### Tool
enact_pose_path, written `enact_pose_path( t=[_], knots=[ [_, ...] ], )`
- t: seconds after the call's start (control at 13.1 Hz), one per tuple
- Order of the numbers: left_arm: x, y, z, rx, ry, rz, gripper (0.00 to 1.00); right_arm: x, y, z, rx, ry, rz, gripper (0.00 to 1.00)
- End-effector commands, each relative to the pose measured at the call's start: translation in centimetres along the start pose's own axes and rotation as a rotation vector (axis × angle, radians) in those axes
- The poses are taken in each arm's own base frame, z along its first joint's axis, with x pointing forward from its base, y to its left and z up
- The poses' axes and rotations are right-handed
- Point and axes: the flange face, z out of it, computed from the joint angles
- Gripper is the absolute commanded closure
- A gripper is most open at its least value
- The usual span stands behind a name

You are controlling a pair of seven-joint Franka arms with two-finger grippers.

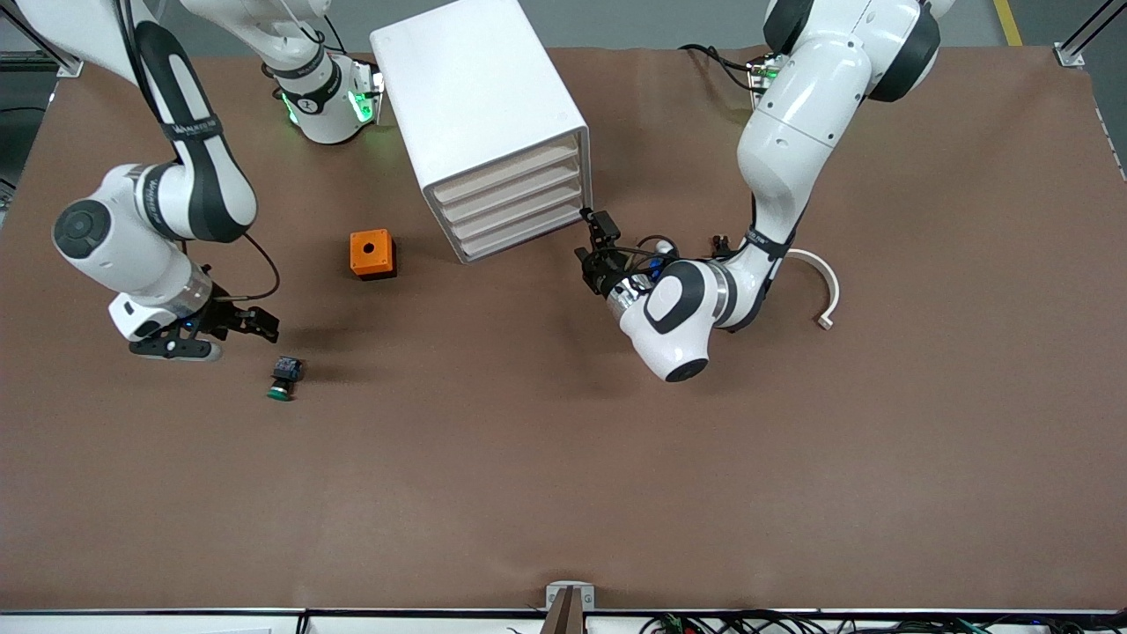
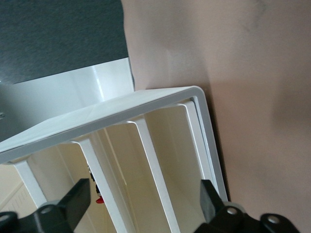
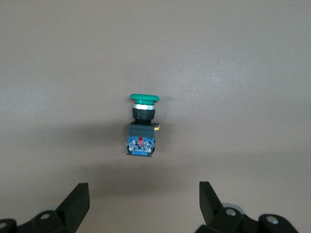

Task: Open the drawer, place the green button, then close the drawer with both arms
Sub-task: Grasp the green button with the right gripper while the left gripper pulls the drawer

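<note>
Near the right arm's end of the table, I see the button (image 1: 283,379) lying on its side on the brown table (image 1: 563,493), green cap pointing toward the front camera, nearer to that camera than the orange box (image 1: 372,254). My right gripper (image 1: 262,322) hangs well above the table, short of the button, its fingers (image 3: 77,204) spread wide with nothing between them; in the right wrist view the button sits centred ahead of them, untouched.

At the middle of the table stands the white drawer cabinet (image 1: 493,114), its four drawers all shut. My left gripper (image 1: 592,236) is at the cabinet's front, by the lower corner of the drawer stack toward the left arm's end. Its fingers (image 2: 77,201) stand apart, straddling the white drawer edges, not clamped on anything I can see.

A white curved piece (image 1: 828,274) lies near the left arm's end.
</note>
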Motion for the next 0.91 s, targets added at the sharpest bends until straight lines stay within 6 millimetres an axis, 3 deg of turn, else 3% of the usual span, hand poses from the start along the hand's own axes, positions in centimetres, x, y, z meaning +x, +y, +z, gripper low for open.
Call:
enact_pose_path(
  t=[0.0,0.3,0.53,0.84],
  knots=[
    [-0.5,0.5,0.5,0.052,-0.036,-0.024,0.36,0.1,-0.7,3.4,0.004,0.019,0.027,0.00],
    [-0.5,1.5,2.6,0.079,-0.023,-0.039,0.46,0.6,-0.8,8.3,-0.002,0.086,0.044,0.00],
    [-0.8,1.5,3.9,0.089,-0.011,-0.041,0.46,1.1,-0.6,9.3,-0.002,0.090,0.070,0.00],
    [-1.4,1.8,6.6,0.111,0.014,-0.043,0.46,1.4,-1.3,9.1,0.002,0.090,0.099,0.00]
  ],
)
